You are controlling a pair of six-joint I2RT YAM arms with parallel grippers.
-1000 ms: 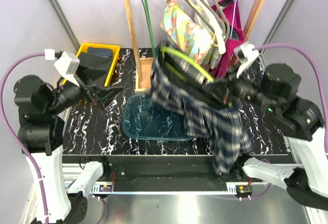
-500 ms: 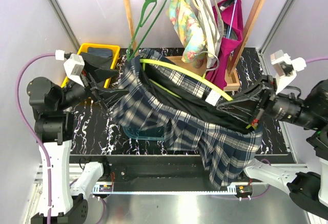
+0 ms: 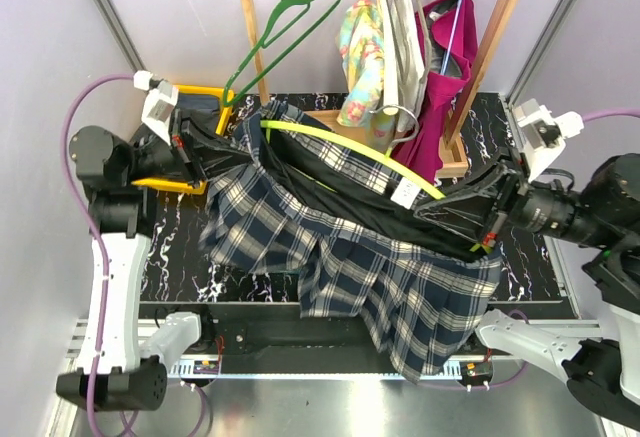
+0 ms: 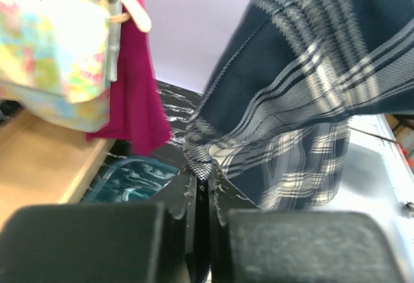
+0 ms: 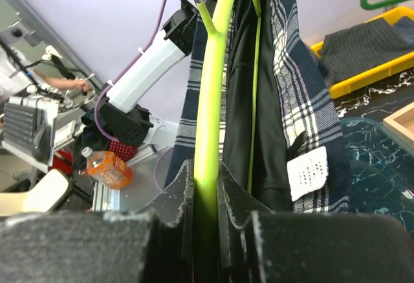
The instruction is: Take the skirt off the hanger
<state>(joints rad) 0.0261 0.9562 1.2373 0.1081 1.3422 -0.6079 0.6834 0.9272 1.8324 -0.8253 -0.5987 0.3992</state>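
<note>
Skirt, a dark plaid one, hung stretched across the middle of the top view, its hem spilling toward the lower centre past the near edge of the table. At the left of the frame the left gripper had its jaws pinched tight on the skirt's edge. Its wrist view showed a corner of cloth nipped between the fingers. Further right, the lime-green hanger arched through the waistband from upper centre down to the right, with a white label showing on the black lining. At the right, the right gripper was clamped on the hanger's end, and in its own camera the green bar ran straight between its jaws. To my eye the cloth was soft, light and limp, likely to drape and snag rather than slide off cleanly. The waistband close to the hanger looked a better place to hold than the loose pleats, which would only stretch.
</note>
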